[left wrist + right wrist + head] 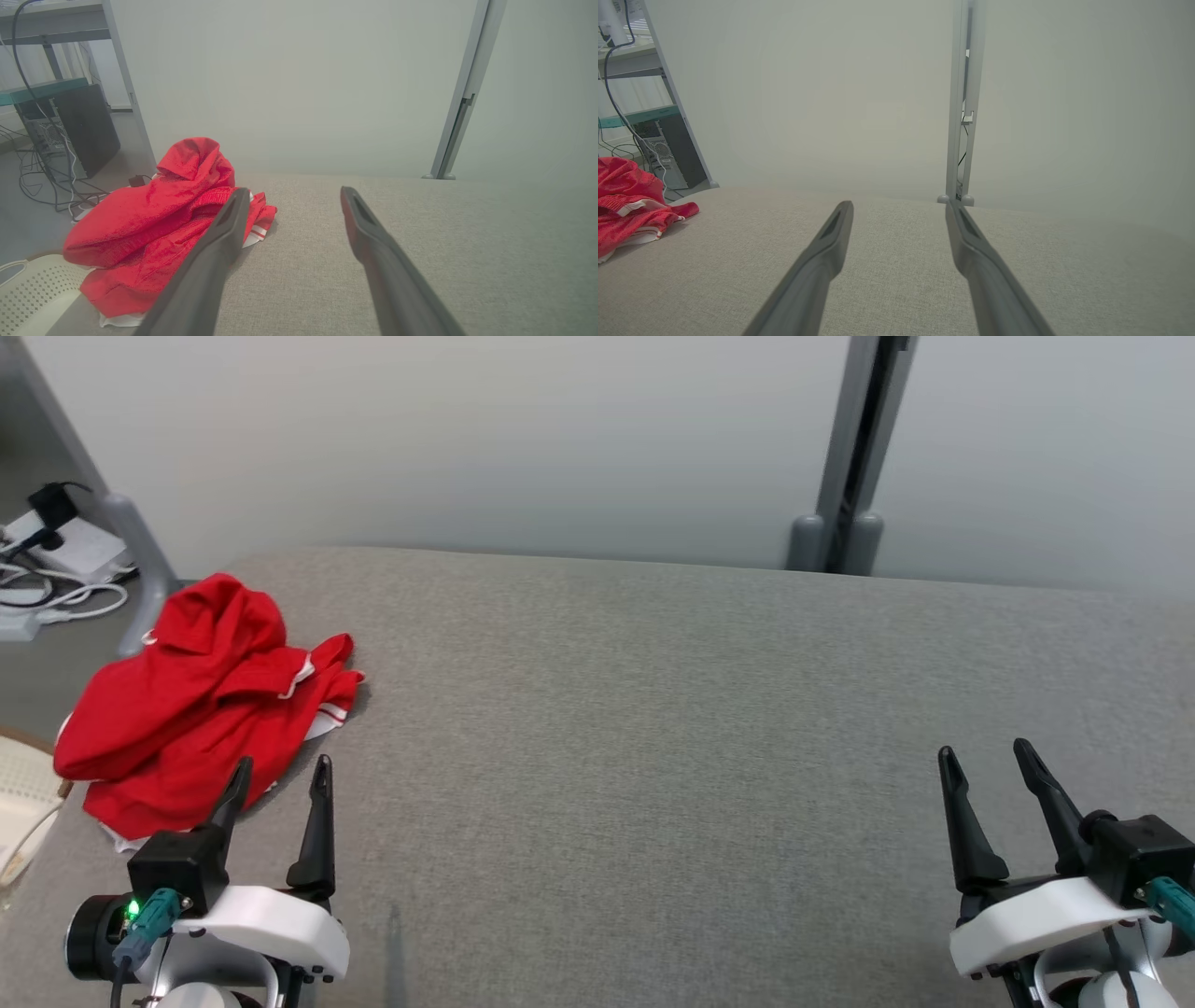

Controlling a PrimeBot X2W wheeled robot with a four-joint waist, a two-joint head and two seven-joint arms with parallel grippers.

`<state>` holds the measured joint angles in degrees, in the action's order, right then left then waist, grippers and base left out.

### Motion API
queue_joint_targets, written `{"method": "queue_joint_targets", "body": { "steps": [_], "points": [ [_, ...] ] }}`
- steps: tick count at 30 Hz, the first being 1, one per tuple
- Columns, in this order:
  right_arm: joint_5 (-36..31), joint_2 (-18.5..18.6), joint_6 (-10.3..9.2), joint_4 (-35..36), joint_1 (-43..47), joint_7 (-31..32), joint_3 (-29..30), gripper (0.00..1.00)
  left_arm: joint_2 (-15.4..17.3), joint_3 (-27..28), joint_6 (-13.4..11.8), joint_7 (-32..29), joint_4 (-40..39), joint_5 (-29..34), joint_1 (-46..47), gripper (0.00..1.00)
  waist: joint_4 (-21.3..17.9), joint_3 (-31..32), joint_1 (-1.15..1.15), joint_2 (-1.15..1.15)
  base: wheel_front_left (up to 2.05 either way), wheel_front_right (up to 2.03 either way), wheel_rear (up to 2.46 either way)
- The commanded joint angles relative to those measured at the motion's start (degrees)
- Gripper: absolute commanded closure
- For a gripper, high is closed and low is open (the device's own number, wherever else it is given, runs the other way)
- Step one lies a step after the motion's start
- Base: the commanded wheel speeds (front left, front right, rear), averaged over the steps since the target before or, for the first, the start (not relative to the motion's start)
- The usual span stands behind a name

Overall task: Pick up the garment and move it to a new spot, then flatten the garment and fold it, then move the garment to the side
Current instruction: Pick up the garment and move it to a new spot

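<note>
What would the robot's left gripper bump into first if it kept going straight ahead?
Likely the red garment: the left gripper points along its right edge, so one finger could brush the cloth. Between the open jaws lie the garment's right end and bare gray table top, then the wall. Depth is unclear.

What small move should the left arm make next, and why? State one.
Probably reach the left gripper forward and slightly left, down onto the red garment. Its fingers are open and empty, close to the crumpled heap at the left end of the grey surface; the right gripper sits far off.
</note>
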<state>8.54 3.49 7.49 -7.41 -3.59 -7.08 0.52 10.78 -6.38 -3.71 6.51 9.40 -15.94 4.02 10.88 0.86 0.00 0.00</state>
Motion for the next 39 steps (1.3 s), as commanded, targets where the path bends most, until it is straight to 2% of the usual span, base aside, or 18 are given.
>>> {"method": "queue_joint_targets", "body": {
  "steps": [1,11,17,32,36,39],
  "points": [
    [0.2,0.2,0.0,0.3,-0.5,-0.1,-0.3,0.0,0.3,0.5,-0.5,0.3,0.1,-0.4,0.7,0.0,3.3,-0.3,0.0,0.0,0.0,0.0,0.0],
    [0.4,-0.1,0.0,-0.2,-1.4,-0.1,-2.1,0.0,0.8,2.1,-1.1,1.2,0.7,-1.9,0.3,0.0,9.9,-0.6,0.0,0.0,0.0,0.0,0.0],
    [0.3,-0.2,0.0,-0.6,-1.5,-0.4,-2.3,0.0,0.9,2.1,-1.4,1.5,0.9,-2.4,0.2,0.0,11.0,-0.5,0.0,0.0,0.0,0.0,0.0],
    [0.5,-0.3,0.0,-0.5,-1.7,0.1,-2.0,0.0,1.2,2.0,-2.4,0.8,-0.5,-2.9,4.0,0.0,10.7,-1.2,0.0,0.0,0.0,0.0,0.0],
    [-0.1,-0.1,0.0,0.6,-2.6,1.1,-2.2,0.0,2.5,2.6,-1.2,-0.1,-0.6,-3.5,9.7,0.0,9.0,-3.8,0.0,0.0,0.0,0.0,0.0],
    [-0.6,0.2,0.0,1.5,-3.7,1.7,-2.6,0.0,3.8,2.9,0.2,-1.5,2.5,-4.6,14.8,0.0,7.2,-6.5,0.0,0.0,0.0,0.0,0.0]
  ]
}}
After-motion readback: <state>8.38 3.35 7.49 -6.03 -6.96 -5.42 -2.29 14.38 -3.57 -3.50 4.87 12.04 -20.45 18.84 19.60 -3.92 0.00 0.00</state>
